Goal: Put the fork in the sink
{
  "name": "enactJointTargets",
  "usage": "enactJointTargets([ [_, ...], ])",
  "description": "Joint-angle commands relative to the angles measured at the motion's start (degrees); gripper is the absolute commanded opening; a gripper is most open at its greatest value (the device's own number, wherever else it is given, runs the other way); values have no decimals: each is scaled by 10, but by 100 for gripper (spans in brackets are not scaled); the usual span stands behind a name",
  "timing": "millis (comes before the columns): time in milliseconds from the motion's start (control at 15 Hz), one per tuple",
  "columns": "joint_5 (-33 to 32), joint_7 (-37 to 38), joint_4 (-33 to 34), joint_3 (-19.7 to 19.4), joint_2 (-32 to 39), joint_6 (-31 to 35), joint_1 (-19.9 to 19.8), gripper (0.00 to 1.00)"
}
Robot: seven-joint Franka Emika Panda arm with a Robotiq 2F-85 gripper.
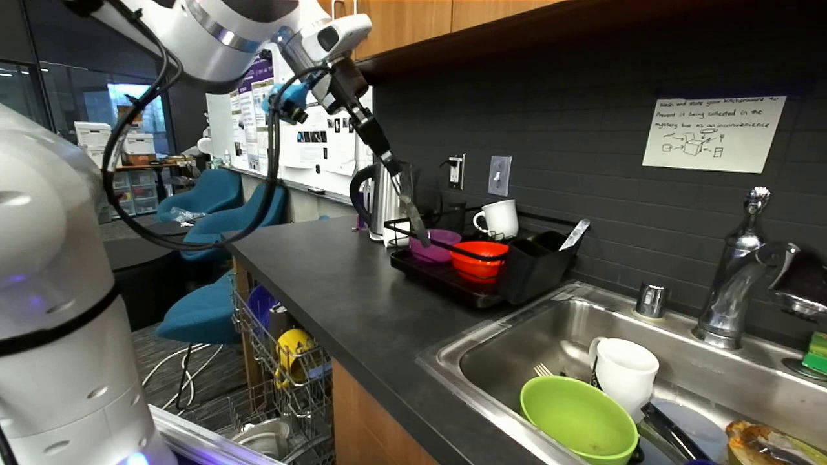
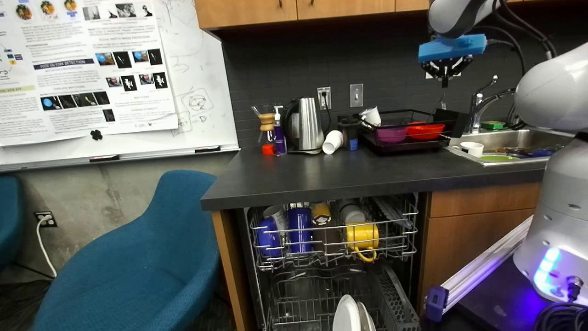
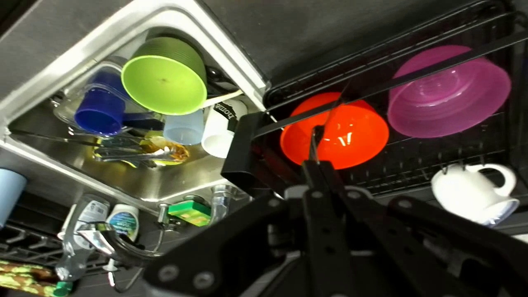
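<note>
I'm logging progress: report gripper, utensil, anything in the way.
Gripper shut on utensil, kind unclear. Utensil by dish rack, not yet in sink. Black holder at rack's sink end may obstruct.

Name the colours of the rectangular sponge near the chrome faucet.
Green and yellow; the rectangular sponge shows best in the wrist view.

The metal utensil (image 1: 413, 216) (exact type not discernible) is clamped in the end effector (image 1: 389, 160), tilted downward, outside the stainless-steel sink (image 1: 517, 342). The sink is set into the table (image 1: 336, 271).
</note>
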Motion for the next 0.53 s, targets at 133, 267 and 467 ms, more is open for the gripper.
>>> enactJointTargets([
  [133, -27, -3, 24, -86, 65, 35, -61, 0],
  [267, -26, -10, 27, -111, 95, 60, -83, 0],
  [467, -16, -26, 33, -135, 145, 93, -103, 0],
])
